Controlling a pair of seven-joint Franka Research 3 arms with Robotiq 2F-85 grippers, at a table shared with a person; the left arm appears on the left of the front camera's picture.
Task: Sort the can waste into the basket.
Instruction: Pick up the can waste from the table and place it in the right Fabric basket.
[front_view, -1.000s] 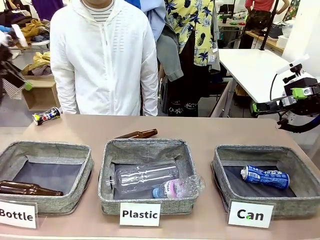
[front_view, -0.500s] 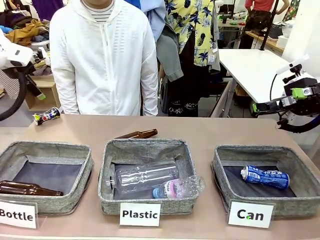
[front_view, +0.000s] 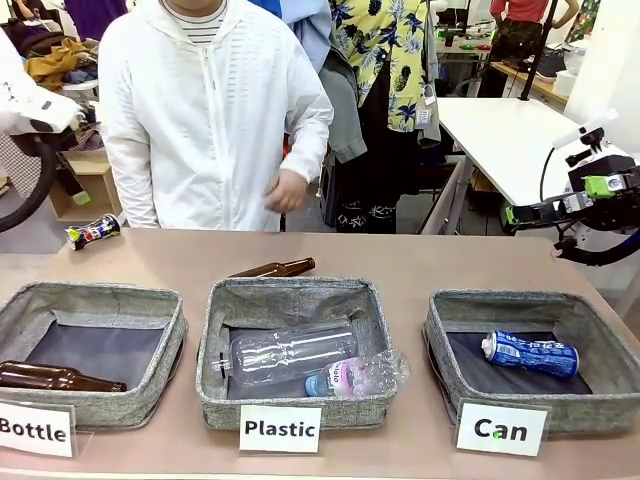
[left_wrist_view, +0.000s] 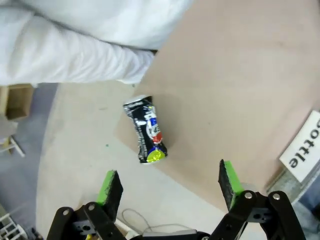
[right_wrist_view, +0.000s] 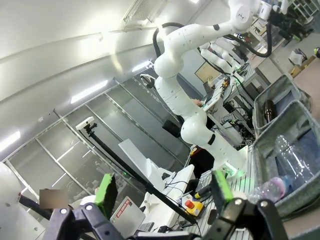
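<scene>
Left end effector (left_wrist_view: 169, 176) open, aimed at the dark can (left_wrist_view: 146, 131); likely light, thin-walled, slippery, so pinch across its middle

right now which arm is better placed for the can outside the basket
Left: the left end effector, open, hovers over the dark can; the right end effector points away.
</scene>
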